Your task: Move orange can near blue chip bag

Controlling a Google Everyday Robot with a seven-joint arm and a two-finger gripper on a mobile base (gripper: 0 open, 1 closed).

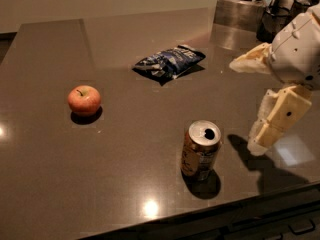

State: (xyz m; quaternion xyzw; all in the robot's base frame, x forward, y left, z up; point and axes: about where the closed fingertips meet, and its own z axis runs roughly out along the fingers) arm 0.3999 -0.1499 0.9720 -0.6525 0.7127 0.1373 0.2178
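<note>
The orange can (201, 150) stands upright near the front edge of the dark table (125, 179), its silver top opened. The blue chip bag (169, 61) lies flat farther back, well apart from the can. My gripper (245, 106) hangs at the right, just right of the can and a little above the table. Its pale fingers (274, 124) are spread apart and hold nothing.
A red-yellow apple (84, 99) sits at the left of the table. Metal containers and jars (245, 6) stand at the back right corner. The table's front edge runs just below the can.
</note>
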